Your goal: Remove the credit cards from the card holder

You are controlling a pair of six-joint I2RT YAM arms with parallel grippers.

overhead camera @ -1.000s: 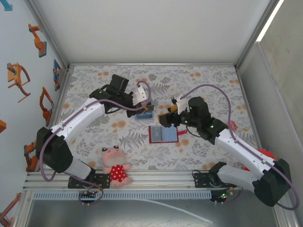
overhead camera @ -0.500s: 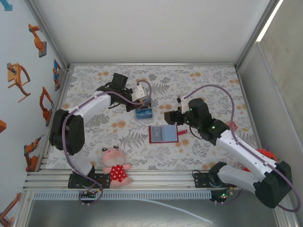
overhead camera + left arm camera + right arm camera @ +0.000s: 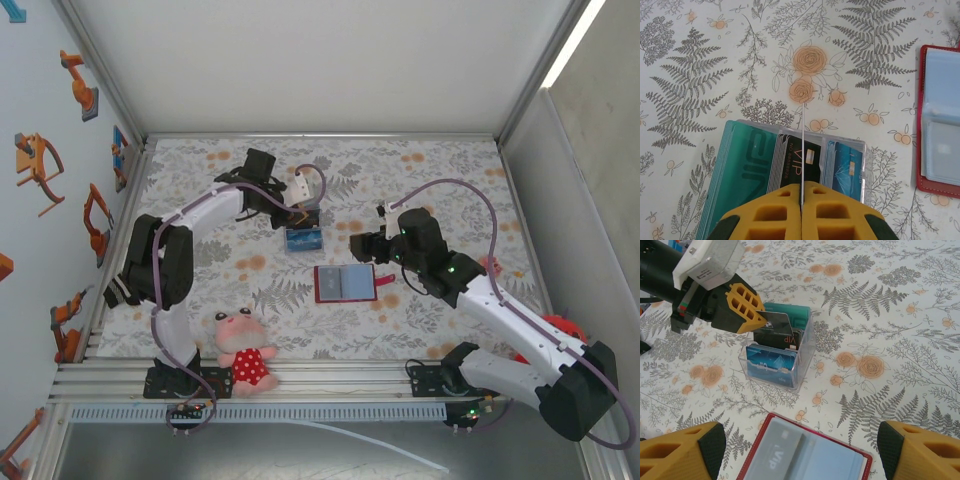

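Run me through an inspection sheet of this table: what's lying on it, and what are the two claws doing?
Surface: floral-print table cover, flat, no spills seen.
Job's things: red card holder lies open, with a VIP card in its pocket. More cards stand in a clear box beyond it.
Clutter: plush toy near the left arm's base.
Grippers: left gripper shut on a dark card at the box's opening; right gripper open above the card holder, holding nothing.
Cables: purple cable loops along each arm, no snag seen.
Surroundings: white walls; robot stickers on the left wall.
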